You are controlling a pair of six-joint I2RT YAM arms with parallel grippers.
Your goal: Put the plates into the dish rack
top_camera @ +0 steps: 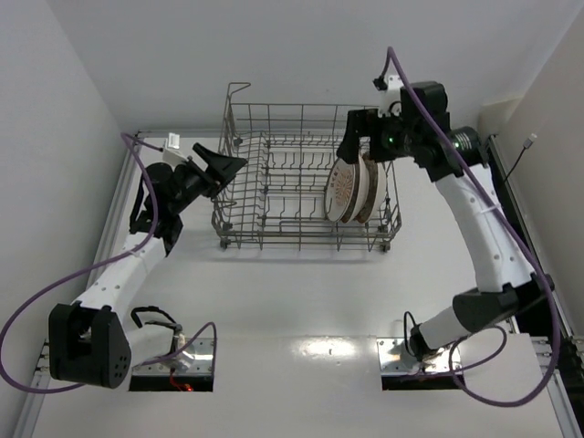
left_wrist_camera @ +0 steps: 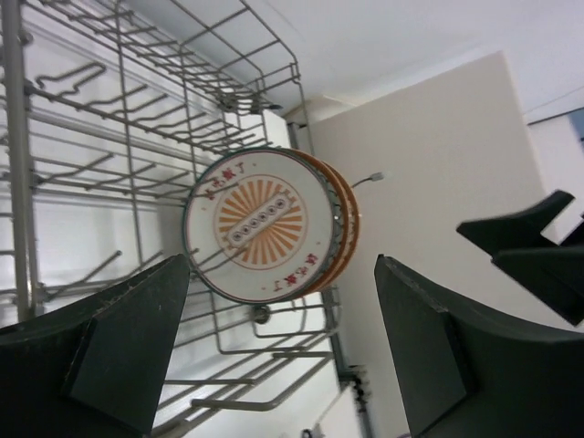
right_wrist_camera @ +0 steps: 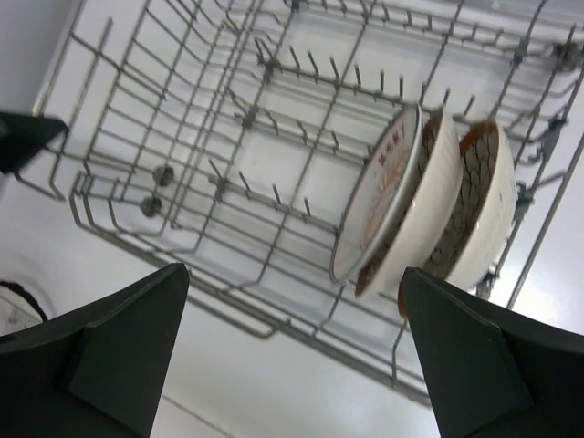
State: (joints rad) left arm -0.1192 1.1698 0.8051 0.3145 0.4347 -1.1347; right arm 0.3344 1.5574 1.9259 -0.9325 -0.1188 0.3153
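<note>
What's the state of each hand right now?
Left hand: open, holding nothing.
Right hand: open, holding nothing.

White tabletop (top_camera: 301,292) between plain white walls (top_camera: 55,109), soft even light.

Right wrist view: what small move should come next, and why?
Probably lift the right hand up and away from the dish rack. All three plates stand on edge among its tines, the right hand hangs open and empty close above them, and the left hand is empty too, so nothing seems left to load.
</note>
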